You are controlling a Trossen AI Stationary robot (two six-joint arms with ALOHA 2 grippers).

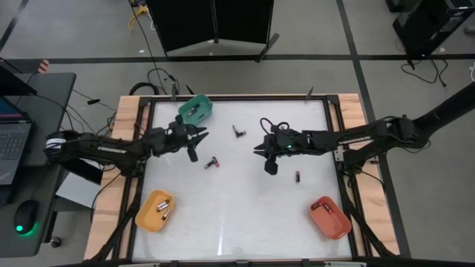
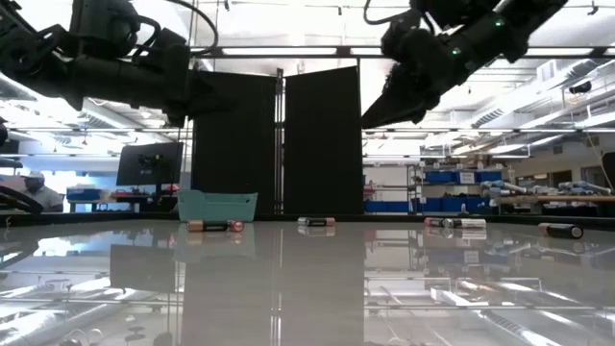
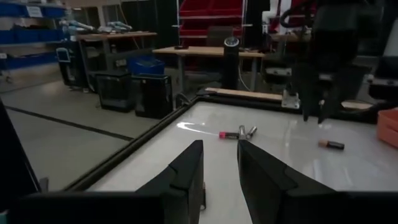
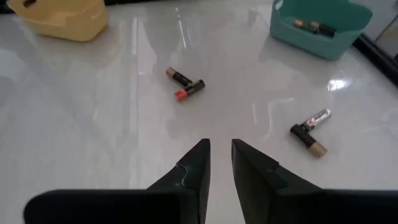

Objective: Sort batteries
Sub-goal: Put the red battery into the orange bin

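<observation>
Loose batteries lie unsorted on the glossy white table: a touching pair (image 1: 212, 162) mid-table, another pair (image 1: 237, 131) toward the far edge, one (image 1: 297, 176) nearer the right edge. Both pincers hover empty, fingers narrowly parted: left pincer (image 1: 202, 137) beside the green bin (image 1: 196, 109), right pincer (image 1: 257, 148) mid-table. Smooth cylinders likely roll.

The floor (image 1: 312, 30) around the table is grey, with dark lines crossing it. A tall black screen (image 2: 277, 144) made of two panels stands just behind the table. Off to one side is a dark desk (image 1: 30, 133) with a laptop (image 1: 11, 144) and a mouse (image 1: 24, 217) glowing green. Long lights (image 2: 288, 51) shine on the ceiling. Farther back are shelves with blue boxes (image 2: 452, 178) and a wooden workbench (image 3: 205, 53).
</observation>
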